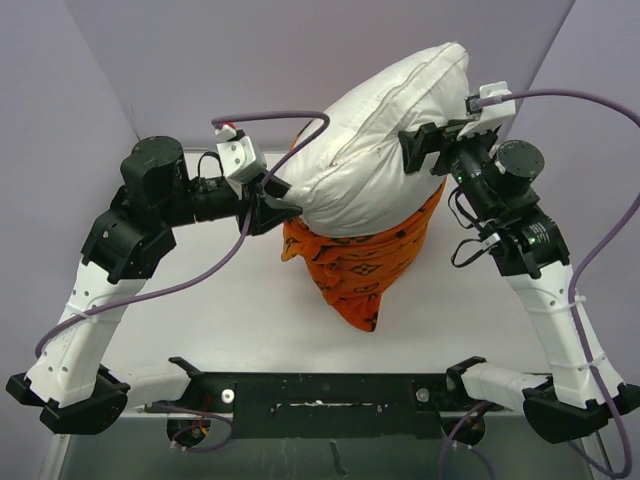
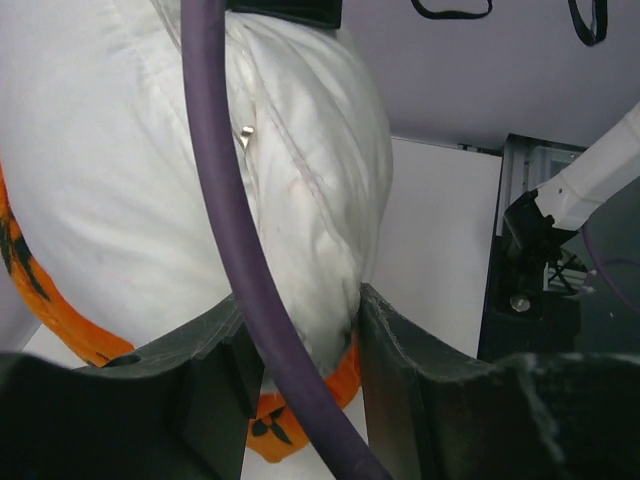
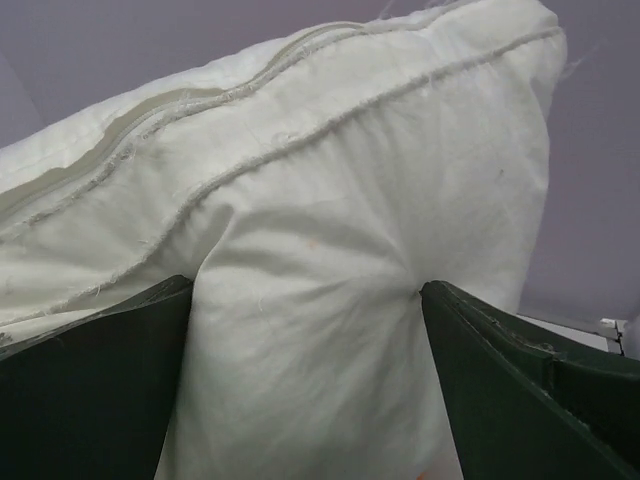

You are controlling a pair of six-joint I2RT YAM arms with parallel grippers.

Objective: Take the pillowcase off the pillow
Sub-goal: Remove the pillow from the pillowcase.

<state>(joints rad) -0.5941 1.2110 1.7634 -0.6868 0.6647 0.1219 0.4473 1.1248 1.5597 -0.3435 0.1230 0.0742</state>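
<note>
While the pillow (image 1: 370, 140) stands tilted on end over the middle of the tabletop (image 1: 200, 320), its seamed upper corner leans to the right and only its lower end sits inside the pillowcase (image 1: 360, 265). The pillowcase is bunched around that lower end. Its rim crosses the pillow as an orange band, and its closed end hangs below the pillow, tapering to a point on the near side, apparently resting on the tabletop.

The left fingers (image 2: 430, 400) are at the pillow's lower left edge, closed to a narrow gap on a fold of white pillow fabric. The orange rim lies just beneath that fold, between the fingers. A purple cable (image 2: 230, 250) crosses in front of this grip.

The right fingers (image 3: 90, 390) are at the pillow's right side, below its seamed upper edge. They are spread wide and hold nothing; the pillow bulges into the gap and touches both inner faces.

Bare tabletop lies left, right and near of the pillow. The black rail (image 1: 320, 390) runs well apart from the pillow on its near side. Clearance between the pillow's upper corner and the wall (image 1: 300, 50) behind it cannot be judged.
</note>
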